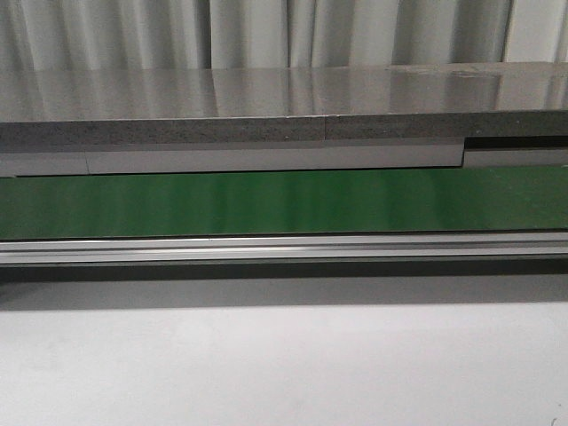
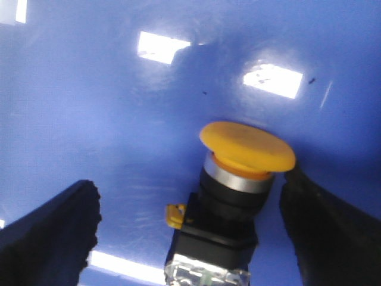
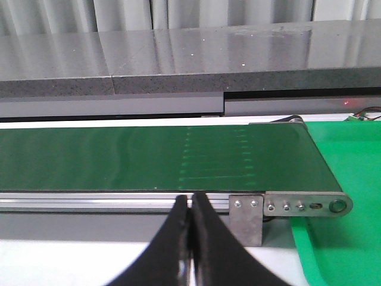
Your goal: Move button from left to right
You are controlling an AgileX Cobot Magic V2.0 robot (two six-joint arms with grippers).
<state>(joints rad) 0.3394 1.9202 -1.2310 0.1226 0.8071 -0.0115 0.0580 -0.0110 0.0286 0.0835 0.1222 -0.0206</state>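
Observation:
In the left wrist view the button (image 2: 238, 179) lies on a glossy blue surface (image 2: 107, 107). It has a round yellow-orange cap, a silver collar, a black body with a small yellow tab and a clear end. My left gripper (image 2: 190, 208) is open and straddles it, one black finger (image 2: 56, 232) well clear on one side, the other finger (image 2: 327, 232) close to the cap's edge. My right gripper (image 3: 190, 205) is shut and empty, above the white table in front of the conveyor. Neither gripper nor the button shows in the front view.
A green conveyor belt (image 1: 284, 202) with an aluminium rail (image 1: 284, 248) runs across, also in the right wrist view (image 3: 149, 158), where it ends at a metal bracket (image 3: 247, 217). A green tray (image 3: 348, 196) lies beside the belt's end. A grey counter (image 1: 284, 106) stands behind.

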